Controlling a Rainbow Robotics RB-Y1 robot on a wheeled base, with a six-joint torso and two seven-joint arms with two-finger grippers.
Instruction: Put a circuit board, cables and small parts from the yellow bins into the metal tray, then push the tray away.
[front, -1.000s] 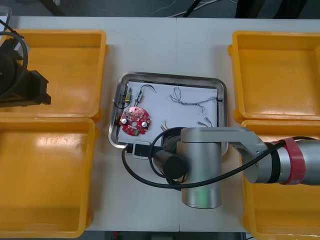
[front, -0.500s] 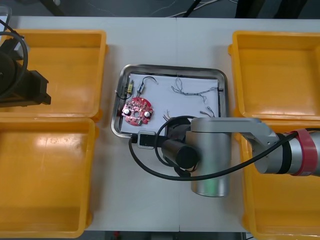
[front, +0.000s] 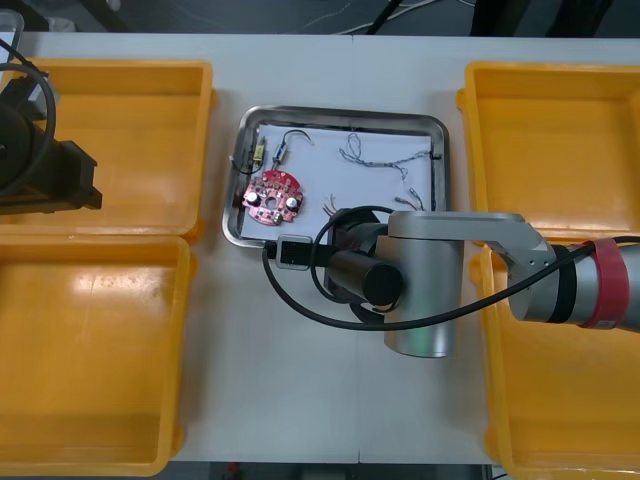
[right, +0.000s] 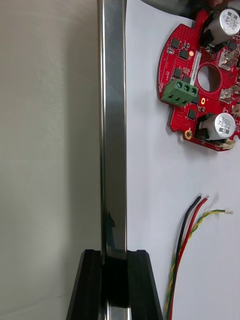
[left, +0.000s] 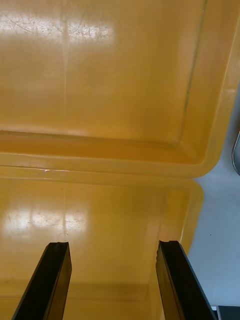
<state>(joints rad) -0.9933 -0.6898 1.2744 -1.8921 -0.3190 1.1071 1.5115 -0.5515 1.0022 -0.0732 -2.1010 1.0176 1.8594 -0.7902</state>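
Note:
The metal tray, white inside, lies at the table's middle between the bins. In it are a round red circuit board, a twisted blue and white cable, a black cable and a small metal part. My right arm covers the tray's near edge. In the right wrist view my right gripper is shut on the tray's shiny rim, with the circuit board and a red and yellow cable just inside it. My left gripper hangs open over the left bins.
Two yellow bins stand at the left and two at the right, all looking bare inside. My left arm is parked at the far left edge. Bare table lies beyond the tray's far rim.
The tray has slid away from me toward the far edge, with my right arm following it. The left arm has not moved.

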